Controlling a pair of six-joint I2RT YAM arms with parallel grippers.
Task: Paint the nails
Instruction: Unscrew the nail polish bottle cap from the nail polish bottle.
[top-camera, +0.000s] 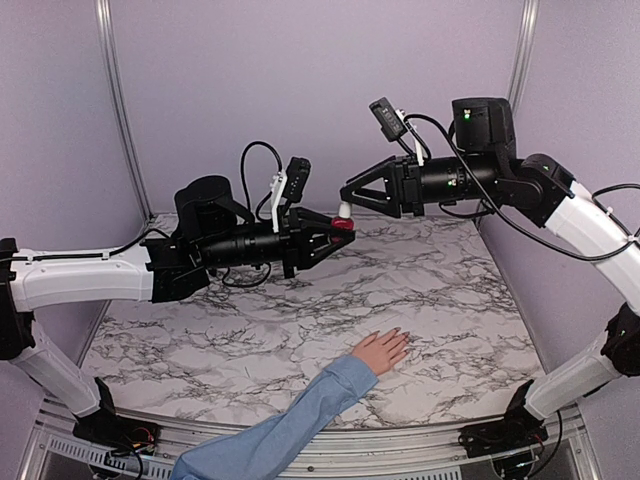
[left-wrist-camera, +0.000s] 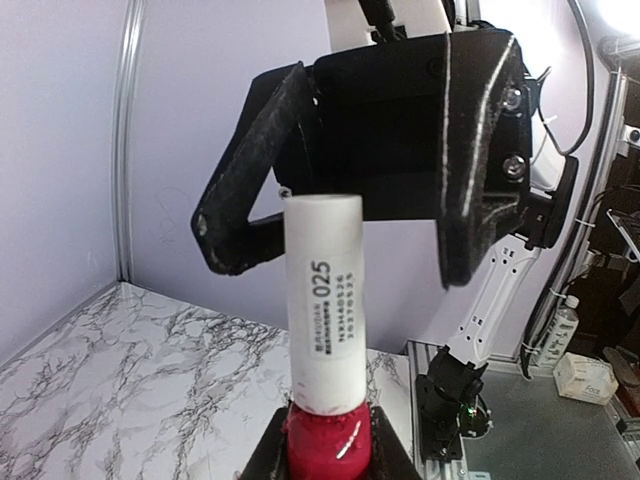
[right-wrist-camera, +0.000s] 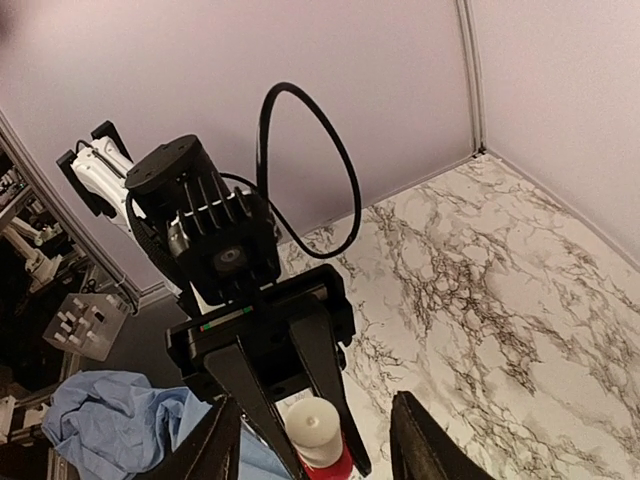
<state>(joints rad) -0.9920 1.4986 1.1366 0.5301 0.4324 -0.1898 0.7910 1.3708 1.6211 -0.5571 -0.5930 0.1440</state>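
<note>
Looking down from the top camera, can see the left gripper (top-camera: 335, 228) clenched on a small red bottle (top-camera: 343, 223) held up in the air over the marble worktop (top-camera: 450, 290), white cap (top-camera: 345, 209) sticking up out of it. Can also see the right gripper (top-camera: 349, 197) pointed in from the opposite side, right at that cap, but honestly can't tell from up there whether touching or not. Get a way better look from the right wrist camera: jaws spread wide, with the round top of the cap sitting in the gap and clear of both sides, so released, not grasping anything. Also catches some crumpled blue cloth (right-wrist-camera: 110, 420) down in the lower-left corner, no idea what it belongs to. Over on the left wrist camera, get the side-on version instead: upright cap with 025 printed on it, red bottle pinched at the very bottom of the picture, black right gripper hanging open around the cap's top. Only get the hand (top-camera: 382, 350) in the top view though: lying flat and palm down near the front edge of the worktop, light blue sleeve (top-camera: 290, 425) trailing off toward the bottom. Well apart from both grippers, and lower. As for the nails (top-camera: 402, 335), just tiny pinkish specks at the tips of it, too small to judge any further.
</note>
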